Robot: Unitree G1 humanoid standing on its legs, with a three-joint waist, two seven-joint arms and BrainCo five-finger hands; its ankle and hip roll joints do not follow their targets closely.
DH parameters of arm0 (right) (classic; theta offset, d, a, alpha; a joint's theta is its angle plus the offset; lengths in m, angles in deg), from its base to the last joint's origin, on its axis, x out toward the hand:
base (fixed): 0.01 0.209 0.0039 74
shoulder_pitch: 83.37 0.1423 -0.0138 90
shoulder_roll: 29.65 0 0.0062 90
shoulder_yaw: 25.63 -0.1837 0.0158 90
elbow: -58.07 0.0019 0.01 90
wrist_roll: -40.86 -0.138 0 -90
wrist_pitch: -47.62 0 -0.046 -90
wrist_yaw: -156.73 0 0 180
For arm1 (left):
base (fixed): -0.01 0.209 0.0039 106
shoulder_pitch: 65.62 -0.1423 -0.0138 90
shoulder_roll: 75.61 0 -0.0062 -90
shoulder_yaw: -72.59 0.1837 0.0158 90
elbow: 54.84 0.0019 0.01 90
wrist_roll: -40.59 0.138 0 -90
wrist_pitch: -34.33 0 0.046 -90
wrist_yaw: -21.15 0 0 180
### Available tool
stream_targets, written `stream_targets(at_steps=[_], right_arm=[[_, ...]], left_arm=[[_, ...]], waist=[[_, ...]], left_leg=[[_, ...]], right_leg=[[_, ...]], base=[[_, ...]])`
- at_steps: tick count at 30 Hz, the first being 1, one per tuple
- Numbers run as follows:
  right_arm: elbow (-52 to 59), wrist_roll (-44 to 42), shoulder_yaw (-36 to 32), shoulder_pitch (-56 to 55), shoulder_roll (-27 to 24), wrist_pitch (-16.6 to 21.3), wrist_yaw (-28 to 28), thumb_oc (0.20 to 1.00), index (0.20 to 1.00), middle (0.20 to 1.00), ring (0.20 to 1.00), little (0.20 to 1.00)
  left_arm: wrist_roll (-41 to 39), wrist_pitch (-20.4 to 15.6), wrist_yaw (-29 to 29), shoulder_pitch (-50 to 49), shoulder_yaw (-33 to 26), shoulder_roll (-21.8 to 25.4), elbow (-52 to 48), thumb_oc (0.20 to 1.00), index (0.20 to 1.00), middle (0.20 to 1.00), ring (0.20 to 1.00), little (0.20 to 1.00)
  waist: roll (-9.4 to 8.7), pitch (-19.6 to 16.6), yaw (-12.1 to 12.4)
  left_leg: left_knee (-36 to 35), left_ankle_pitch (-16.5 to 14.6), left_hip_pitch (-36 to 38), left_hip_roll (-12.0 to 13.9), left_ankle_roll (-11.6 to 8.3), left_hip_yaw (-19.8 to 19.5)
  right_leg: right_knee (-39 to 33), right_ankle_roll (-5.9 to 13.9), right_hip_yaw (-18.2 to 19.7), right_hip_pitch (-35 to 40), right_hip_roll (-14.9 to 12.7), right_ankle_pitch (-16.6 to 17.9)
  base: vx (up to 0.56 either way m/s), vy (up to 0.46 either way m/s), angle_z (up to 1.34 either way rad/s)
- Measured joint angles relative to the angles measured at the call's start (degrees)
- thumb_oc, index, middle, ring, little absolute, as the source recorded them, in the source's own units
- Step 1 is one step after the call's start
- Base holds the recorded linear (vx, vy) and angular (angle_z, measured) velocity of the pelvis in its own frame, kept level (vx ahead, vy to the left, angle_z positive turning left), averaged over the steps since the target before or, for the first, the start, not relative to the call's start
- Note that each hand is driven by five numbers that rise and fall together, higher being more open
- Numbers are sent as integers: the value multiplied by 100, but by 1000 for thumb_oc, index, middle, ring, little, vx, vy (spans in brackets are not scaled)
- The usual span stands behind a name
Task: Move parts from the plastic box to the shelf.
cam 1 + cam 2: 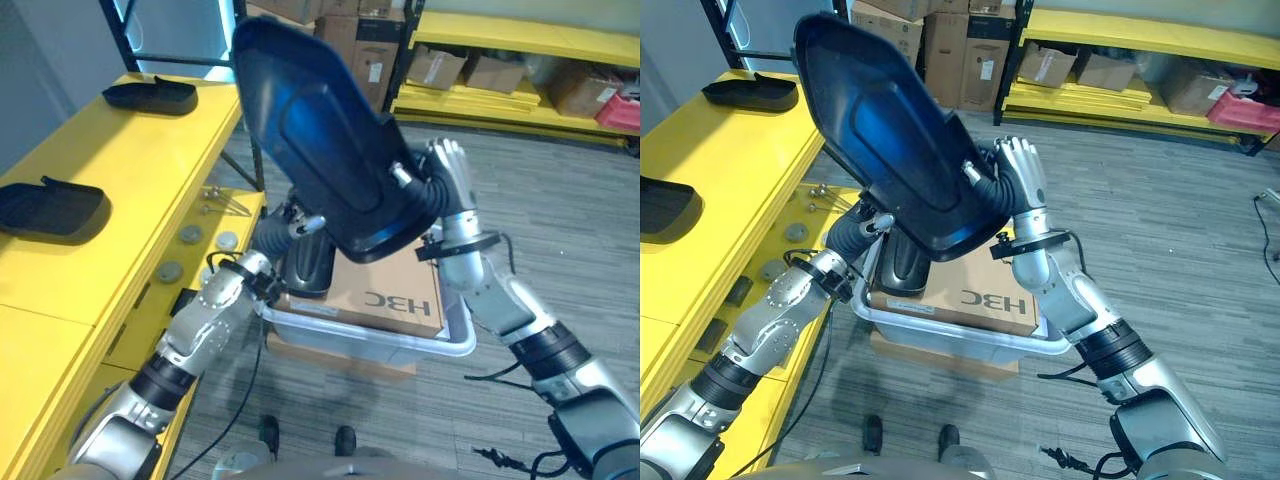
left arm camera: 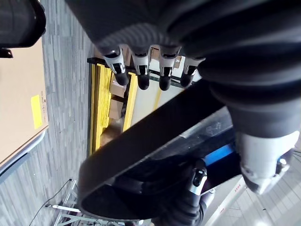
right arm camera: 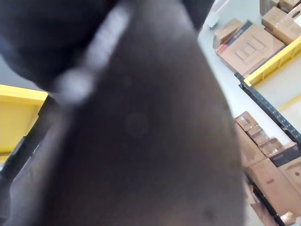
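a large glossy black moulded plastic part (image 1: 320, 140) is held raised above a pale translucent plastic box (image 1: 455, 345) that sits on the floor with a brown cardboard carton (image 1: 385, 290) and another dark part (image 1: 308, 265) inside. the right hand (image 1: 450, 175) grips its lower edge with closed fingers; the left hand (image 2: 150, 70) is seen under it, fingers relaxed. the carry step appears underway. next, a swing toward the long yellow shelf (image 1: 130, 170), beside two black parts (image 1: 150, 95) already lying there, seems needed
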Motion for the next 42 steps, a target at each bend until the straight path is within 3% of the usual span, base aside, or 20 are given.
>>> stream_targets(at_steps=[8, 9, 10, 11, 20, 23, 28, 32, 33, 39, 40, 42], right_arm=[[-153, -295, 187, -92, 357, 522, -121, 200, 200, 200, 200, 200], [-129, -319, 187, -92, 365, 531, -144, 200, 200, 200, 200, 200], [-108, -461, 186, -93, 385, 569, -196, 200, 200, 200, 200, 200], [-105, -511, 180, -99, 403, 596, -254, 200, 200, 200, 200, 200], [-88, -877, 287, -321, 760, 631, -417, 200, 200, 200, 200, 200], [-87, -1094, 347, -459, 1079, 616, -446, 200, 200, 200, 200, 200], [-97, -1597, 541, -701, 1377, 608, -673, 200, 200, 200, 200, 200], [-107, -2031, 541, -770, 1445, 608, -1028, 200, 200, 200, 200, 200], [-106, -2086, 548, -770, 1452, 610, -1078, 1000, 1000, 1000, 1000, 1000], [-134, -2774, 1027, -830, 1514, 613, -1821, 1000, 1000, 1000, 1000, 1000], [-139, -2773, 1091, -830, 1531, 613, -1890, 1000, 1000, 1000, 1000, 1000], [-138, -2771, 1097, -903, 1558, 617, -1945, 1000, 1000, 1000, 1000, 1000]], left_arm=[[-61, 16, -139, -3, -16, 61, -8, 1000, 1000, 1000, 1000, 1000], [-39, 38, -133, -3, -21, 90, -10, 752, 752, 752, 752, 752], [79, 65, -153, -5, -24, 143, -13, 256, 256, 256, 256, 256], [147, 72, -155, -10, -25, 163, -13, 200, 200, 200, 200, 200], [600, 183, -402, -283, -77, 213, 0, 200, 200, 200, 200, 200], [720, -42, -799, -347, -60, 163, 12, 200, 200, 200, 200, 200], [1200, -742, -1427, -866, -17, 14, 2, 200, 200, 200, 200, 200], [1637, -840, -1766, -1028, -32, -14, -181, 200, 200, 200, 200, 200], [1711, -840, -1799, -1070, -52, -11, -232, 200, 200, 200, 200, 200], [2380, -1012, -1702, -1959, -653, 230, -626, 200, 200, 200, 200, 200], [2448, -1051, -1604, -2078, -799, 236, -626, 200, 200, 200, 200, 200], [2633, -1083, -1447, -2149, -963, 254, -626, 200, 200, 200, 200, 200]], waist=[[-5, -42, 104], [-4, -42, 113], [-1, -44, 120], [1, -45, 136], [34, -73, 178], [72, -119, 206], [137, -167, 279], [145, -171, 492], [146, -172, 521], [299, -44, 1107], [377, 63, 1188], [434, 207, 1200]], left_leg=[[0, -28, -24, -2, -8, -83], [0, -28, -24, -2, -8, -82], [0, -27, -24, -2, -8, -83], [-1, -27, -26, -2, -8, -83], [0, -19, -34, -2, -26, -95], [0, -16, -48, 0, -45, -107], [32, -3, -86, 9, -79, -184], [32, 34, -152, 14, -129, -384], [32, 44, -184, 14, -142, -425], [132, 110, -470, 9, -262, -744], [167, 91, -537, 34, -262, -672], [191, 13, -497, 159, -201, -151]], right_leg=[[-1, 0, -93, 11, 1, -10], [-1, -1, -92, 11, 0, -10], [-1, -1, -93, 11, 0, -10], [-1, -1, -94, 11, 0, -10], [-3, -5, -109, 8, 1, -27], [-4, -3, -122, -1, -1, -38], [-31, -25, -220, -5, 10, -85], [-31, -38, -404, 20, 37, -123], [-29, -39, -450, 20, 42, -127], [0, -91, -897, 5, 76, -214], [3, -96, -1073, 67, 72, -219], [3, -79, -1419, 246, 24, -282]], base=[[2, 6, 5], [0, 0, 0], [0, 0, 0], [0, 0, 0], [0, -6, 0], [-11, -72, 1], [-31, -109, 7], [-3, -141, 25], [-11, -112, 31], [-75, -55, 38], [-29, 17, 76], [-15, 62, 97]])
